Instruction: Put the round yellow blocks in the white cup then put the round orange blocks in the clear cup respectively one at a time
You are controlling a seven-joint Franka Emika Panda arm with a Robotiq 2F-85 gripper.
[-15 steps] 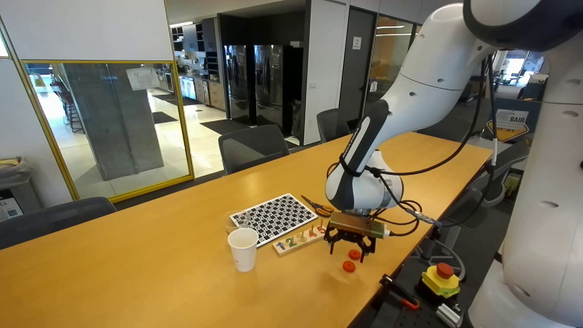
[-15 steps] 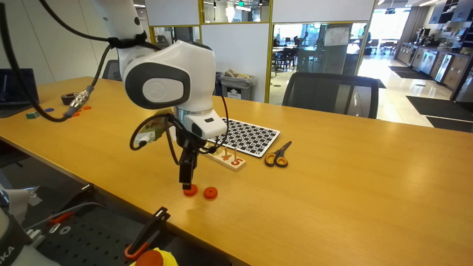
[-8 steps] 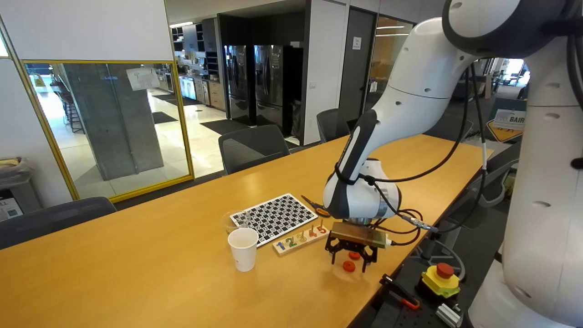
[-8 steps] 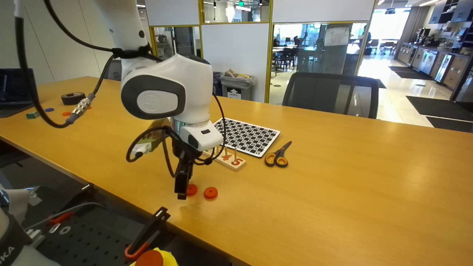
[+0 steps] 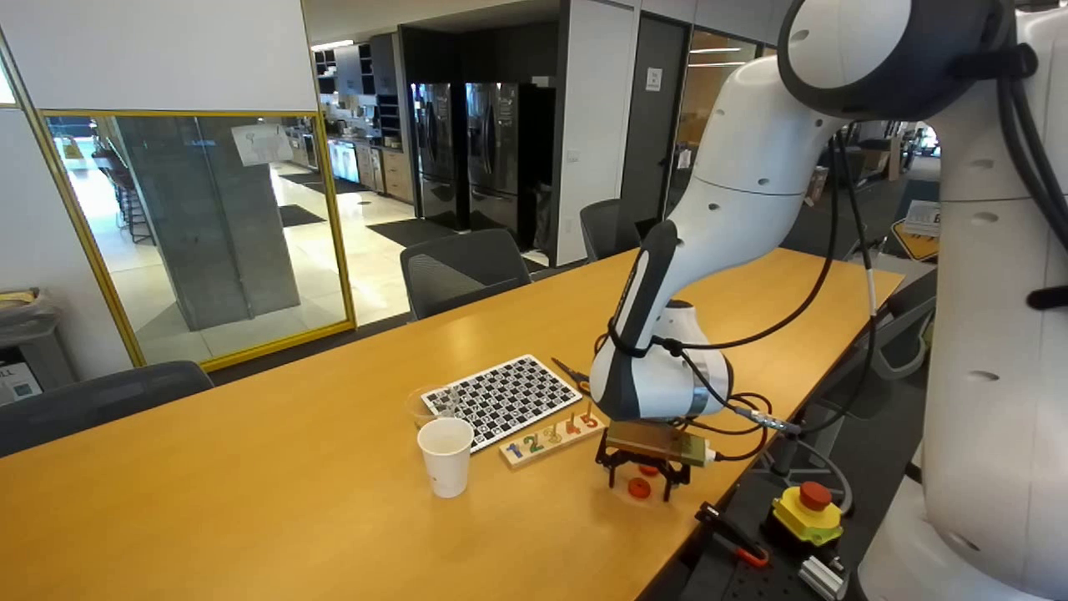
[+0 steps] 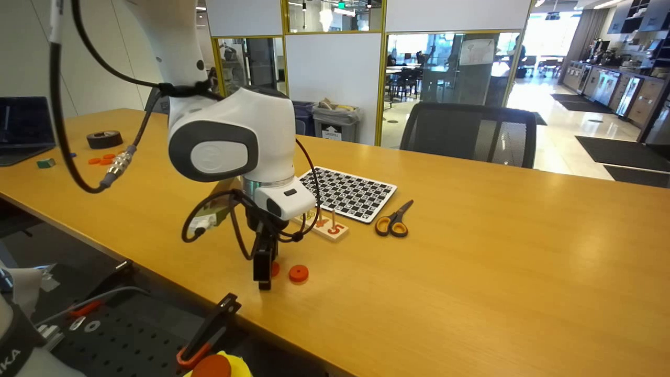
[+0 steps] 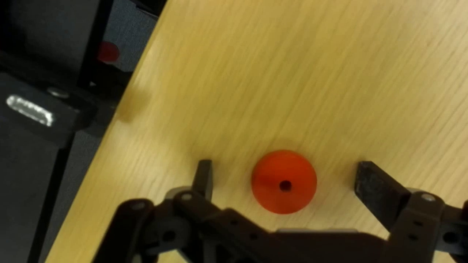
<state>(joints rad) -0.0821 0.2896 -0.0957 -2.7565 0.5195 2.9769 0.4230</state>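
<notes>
My gripper (image 5: 639, 492) is open and low over the table; it also shows in the wrist view (image 7: 285, 164). A round red-orange block (image 7: 284, 182) lies flat between its spread fingers, apart from both. That block also shows in both exterior views (image 5: 639, 487) (image 6: 275, 269), partly hidden by a finger in one. Another red-orange block (image 6: 298, 273) lies close beside it. The white cup (image 5: 445, 457) stands upright left of the number board. The clear cup (image 5: 421, 405) is behind it, partly hidden. No round yellow block is visible.
A checkered board (image 5: 505, 399), a number peg board (image 5: 521, 452) and scissors (image 6: 392, 222) lie beyond the blocks. A clamp (image 6: 212, 324) grips the table edge near the gripper. Small orange pieces (image 6: 107, 161), a tape roll (image 6: 103, 139) and a laptop (image 6: 25, 131) are at the far end.
My gripper has come down toward the table and its open fingers now stand around one red-orange block. The blocks and cups have not moved.
</notes>
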